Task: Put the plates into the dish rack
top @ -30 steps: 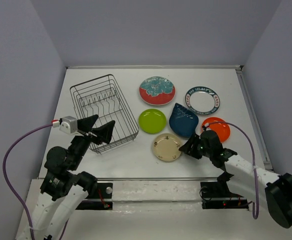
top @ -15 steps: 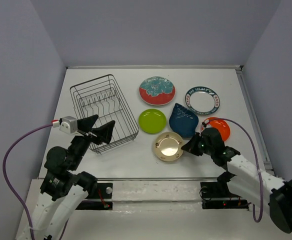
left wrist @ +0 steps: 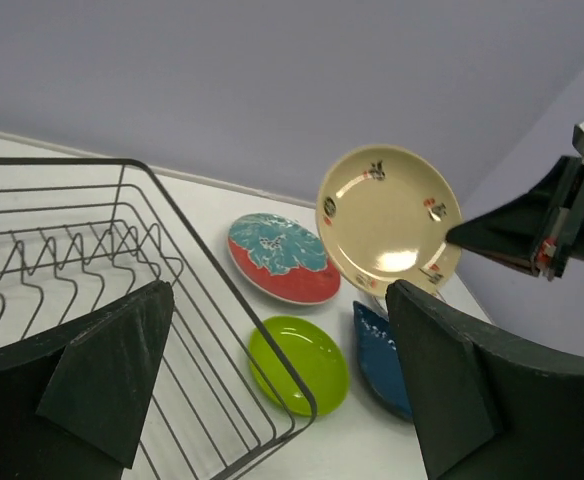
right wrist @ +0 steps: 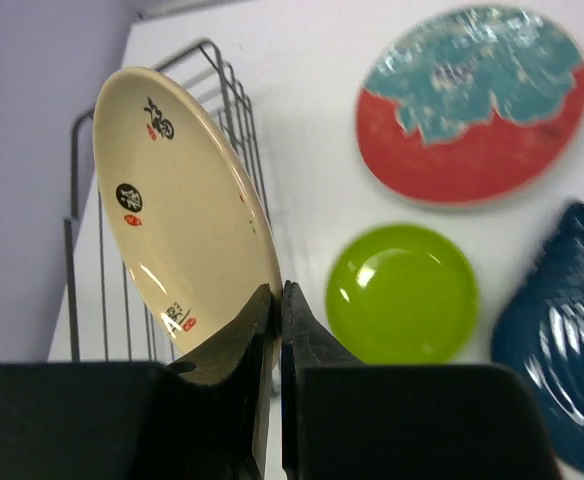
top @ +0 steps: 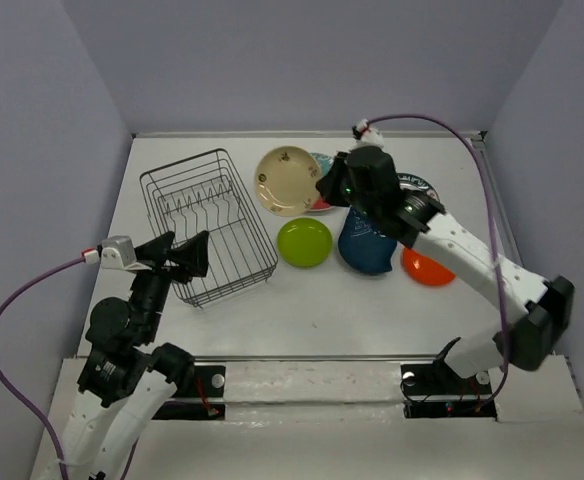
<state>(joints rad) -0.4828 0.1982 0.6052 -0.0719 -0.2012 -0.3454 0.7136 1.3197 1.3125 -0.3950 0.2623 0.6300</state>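
Observation:
My right gripper is shut on the rim of the beige plate, holding it in the air, tilted on edge, just right of the black wire dish rack. The plate shows in the right wrist view and in the left wrist view. The lime green plate, dark blue leaf plate, orange plate, red floral plate and white blue-rimmed plate lie on the table. My left gripper is open and empty over the rack's near corner.
The rack is empty, its divider prongs upright. The right arm stretches over the dark blue and white plates. Grey walls enclose the table on three sides.
My right gripper has lifted the beige plate off the table and carried it up and to the far left, toward the rack. My left gripper has shifted slightly.

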